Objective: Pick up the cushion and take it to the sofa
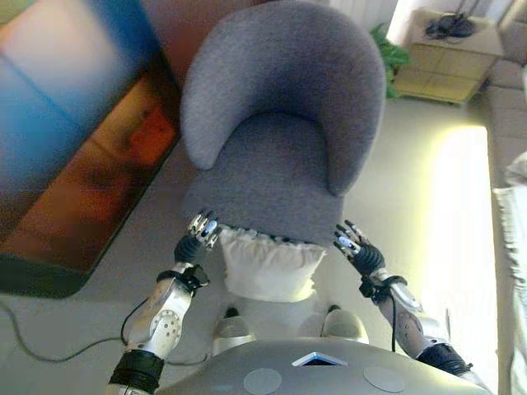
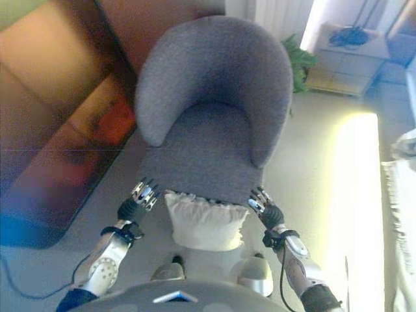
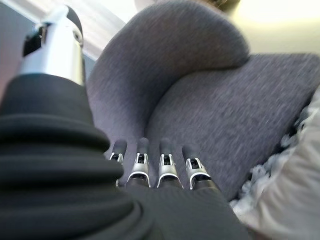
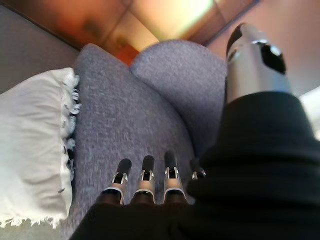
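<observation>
A white fringed cushion [image 1: 270, 266] leans against the front edge of a grey armchair [image 1: 280, 123], between my two hands. My left hand [image 1: 198, 239] is just left of the cushion with fingers straight, holding nothing. My right hand [image 1: 356, 249] is just right of it, also open and empty. The cushion also shows in the right wrist view [image 4: 32, 145] and in the left wrist view [image 3: 290, 195], apart from the fingers [image 4: 145, 182] of each hand. Part of a pale sofa [image 1: 510, 164] shows at the far right.
A dark glossy low table [image 1: 74, 140] stands to the left. A light wooden cabinet [image 1: 445, 62] and a green plant [image 1: 387, 53] stand at the back right. Bright floor lies between the armchair and the sofa.
</observation>
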### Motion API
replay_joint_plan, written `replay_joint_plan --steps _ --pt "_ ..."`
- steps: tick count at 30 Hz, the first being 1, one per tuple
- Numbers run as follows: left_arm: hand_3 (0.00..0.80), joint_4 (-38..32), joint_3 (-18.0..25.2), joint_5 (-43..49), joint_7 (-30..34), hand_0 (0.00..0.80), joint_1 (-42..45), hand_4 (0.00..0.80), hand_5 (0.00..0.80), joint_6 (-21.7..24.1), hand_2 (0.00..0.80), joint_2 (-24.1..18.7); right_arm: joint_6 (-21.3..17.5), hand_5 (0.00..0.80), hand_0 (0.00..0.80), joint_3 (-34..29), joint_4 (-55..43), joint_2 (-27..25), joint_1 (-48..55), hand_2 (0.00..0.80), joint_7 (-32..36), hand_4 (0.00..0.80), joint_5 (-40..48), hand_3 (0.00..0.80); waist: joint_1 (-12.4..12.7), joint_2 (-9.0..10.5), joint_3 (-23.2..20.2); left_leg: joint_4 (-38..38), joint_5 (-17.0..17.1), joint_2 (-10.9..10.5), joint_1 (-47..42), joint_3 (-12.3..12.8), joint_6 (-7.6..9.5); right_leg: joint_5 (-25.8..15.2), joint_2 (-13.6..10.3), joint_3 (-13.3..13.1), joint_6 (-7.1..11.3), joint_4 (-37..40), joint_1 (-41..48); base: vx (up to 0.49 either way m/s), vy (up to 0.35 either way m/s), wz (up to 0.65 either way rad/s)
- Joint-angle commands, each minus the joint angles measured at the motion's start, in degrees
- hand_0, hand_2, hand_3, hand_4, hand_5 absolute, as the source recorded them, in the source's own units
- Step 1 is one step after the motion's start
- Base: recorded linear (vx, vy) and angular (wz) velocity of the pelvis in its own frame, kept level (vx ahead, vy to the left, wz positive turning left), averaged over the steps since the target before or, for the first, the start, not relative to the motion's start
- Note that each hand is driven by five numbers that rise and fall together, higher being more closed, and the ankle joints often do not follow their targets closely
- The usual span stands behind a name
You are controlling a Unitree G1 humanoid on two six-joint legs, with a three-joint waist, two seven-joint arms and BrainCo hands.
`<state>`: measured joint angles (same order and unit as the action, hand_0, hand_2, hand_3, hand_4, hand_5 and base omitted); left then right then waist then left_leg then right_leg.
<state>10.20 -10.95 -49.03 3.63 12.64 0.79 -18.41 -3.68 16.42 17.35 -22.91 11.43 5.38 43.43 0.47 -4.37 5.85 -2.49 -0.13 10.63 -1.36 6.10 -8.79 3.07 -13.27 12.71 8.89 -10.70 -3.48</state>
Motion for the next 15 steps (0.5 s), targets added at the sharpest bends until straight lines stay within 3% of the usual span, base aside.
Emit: replay_joint_plan --steps 1,6,10,15 --pt "0.000 -2.1 1.6 2.4 1.6 0.000 -2.2 0.000 0.000 0.8 0.000 -3.5 -3.8 0.000 0.000 -1.2 -3.8 3.0 -1.4 0.000 -1.6 0.000 -2.0 0.000 0.3 4.66 0.3 -1.3 2.8 -1.7 3.4 -0.8 1.31 -4.0 -2.6 1.6 1.23 4.5 4.2 0.123 0.123 0.02" --pt "0.000 -0.1 1.1 6.5 2.3 0.000 -3.0 0.000 0.000 2.7 0.000 -6.3 -4.2 0.000 0.000 -2.5 -4.4 3.8 0.8 0.000 -2.0 0.000 -3.0 0.000 -1.6 4.68 -0.6 -1.3 1.0 -3.4 3.4 -0.9 3.78 -2.4 -2.3 -3.7 1.42 2.9 3.7 0.093 0.089 0.01" --pt "0.000 -0.1 0.9 6.0 1.3 0.000 -3.4 0.000 0.000 4.3 0.000 -7.1 -3.5 0.000 0.000 -1.9 -3.7 4.2 -0.4 0.000 -1.3 0.000 -3.8 0.000 -1.0 5.04 -0.9 -0.5 0.9 -2.9 2.7 0.2 4.00 -3.6 -2.8 -2.6 2.03 4.8 4.7 0.036 -0.035 -0.03" --pt "0.000 -1.0 0.5 6.4 0.1 0.000 -3.8 0.000 0.000 3.8 0.000 -6.1 -3.2 0.000 0.000 -1.1 -2.9 4.4 -2.5 0.000 -2.2 0.000 -3.6 0.000 0.1 5.65 -1.7 1.6 1.9 -1.9 2.1 0.6 3.20 -4.2 -1.7 -2.0 2.39 8.5 6.3 0.018 -0.045 -0.13"
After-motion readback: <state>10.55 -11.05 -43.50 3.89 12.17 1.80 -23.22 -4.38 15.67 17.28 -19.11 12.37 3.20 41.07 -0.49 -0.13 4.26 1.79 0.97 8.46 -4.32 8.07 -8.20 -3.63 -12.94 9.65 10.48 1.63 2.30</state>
